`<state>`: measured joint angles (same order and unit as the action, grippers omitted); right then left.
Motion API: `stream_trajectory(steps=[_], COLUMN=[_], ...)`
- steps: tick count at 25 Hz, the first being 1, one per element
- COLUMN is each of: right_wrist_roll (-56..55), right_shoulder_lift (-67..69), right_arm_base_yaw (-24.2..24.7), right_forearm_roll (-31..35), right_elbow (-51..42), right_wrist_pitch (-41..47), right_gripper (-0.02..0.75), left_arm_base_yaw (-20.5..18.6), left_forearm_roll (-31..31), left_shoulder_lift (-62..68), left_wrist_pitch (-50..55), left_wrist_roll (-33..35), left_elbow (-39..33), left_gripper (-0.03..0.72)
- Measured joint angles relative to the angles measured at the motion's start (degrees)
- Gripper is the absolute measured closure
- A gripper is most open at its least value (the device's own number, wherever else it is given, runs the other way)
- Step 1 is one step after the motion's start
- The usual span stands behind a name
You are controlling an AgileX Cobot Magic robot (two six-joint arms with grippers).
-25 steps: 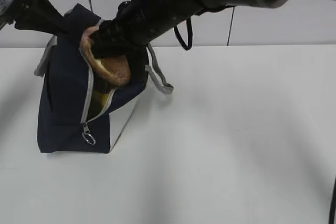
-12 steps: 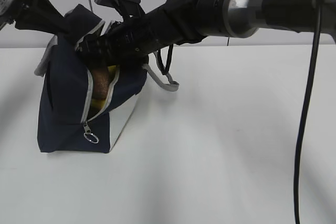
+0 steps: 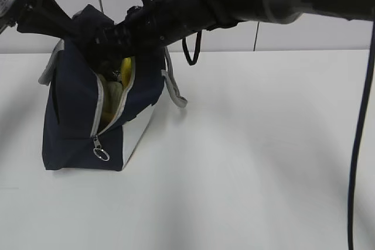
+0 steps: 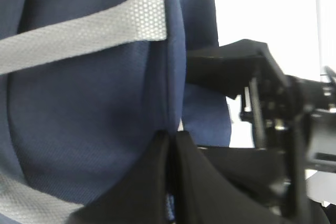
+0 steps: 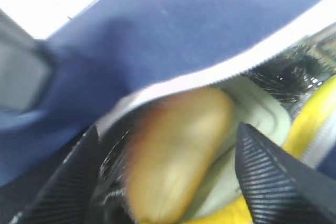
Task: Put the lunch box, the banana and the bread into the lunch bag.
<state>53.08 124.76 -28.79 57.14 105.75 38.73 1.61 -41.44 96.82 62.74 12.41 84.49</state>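
Observation:
The navy lunch bag (image 3: 73, 115) stands at the table's left with its zipper mouth gaping. My left gripper (image 4: 172, 139) is shut on the bag's fabric rim, holding that side up. Reaching across from the right, my right gripper (image 5: 168, 129) hangs inside the mouth with its jaws spread wide. The golden bread (image 5: 173, 150) lies between them, clear of both fingers. It rests on the sage lid of the lunch box (image 5: 260, 114), with the yellow banana (image 5: 315, 114) beside it. From outside, only the banana (image 3: 124, 65) and a pale patch show in the opening.
A grey strap handle (image 3: 176, 89) hangs off the bag's right side, and a metal ring pull (image 3: 101, 155) dangles at the zipper's low end. The white table (image 3: 263, 156) stretches to the right and front of the bag. A grey strap (image 4: 84, 30) crosses the bag's side.
A second ago the bread was gripped at the bag's mouth. It now lies inside the bag, and my right gripper's jaws have spread apart. The left gripper has not moved.

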Motion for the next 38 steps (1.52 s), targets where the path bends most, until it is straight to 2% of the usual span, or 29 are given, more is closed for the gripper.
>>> stream_trajectory(steps=[4,11,15,18,24,33,38], right_wrist_roll=[-2.1,-12.1,-17.0,-18.5,-19.5,-19.5,-18.6], right_shoulder_lift=[-3.0,-5.0,-5.0,-4.9,-2.3,1.6,2.6], right_arm_base_yaw=[3.3,10.0,11.2,11.2,11.2,11.2,11.2], right_forearm_roll=[-1.8,-8.6,-12.9,-13.3,-10.4,-0.3,2.0], right_elbow=[0.2,0.3,0.3,0.3,0.3,0.4,0.4], right_wrist_pitch=[4.1,14.2,17.0,17.6,17.7,17.4,16.4], right_gripper=[0.153,0.154,0.154,0.154,0.172,0.376,0.434], left_arm_base_yaw=[0.0,0.0,0.0,0.0,0.0,0.0,0.0], left_forearm_roll=[0.0,0.0,0.0,0.0,0.0,-0.3,-0.3], left_shoulder_lift=[0.0,0.0,0.0,0.0,0.0,0.0,0.0], left_wrist_pitch=[0.0,0.0,0.0,0.0,0.0,0.5,0.7], left_wrist_roll=[0.0,0.0,0.0,0.0,0.0,0.0,0.0], left_elbow=[0.0,0.0,0.0,0.0,0.0,0.0,0.0], left_gripper=[0.687,0.687,0.687,0.687,0.687,0.688,0.688])
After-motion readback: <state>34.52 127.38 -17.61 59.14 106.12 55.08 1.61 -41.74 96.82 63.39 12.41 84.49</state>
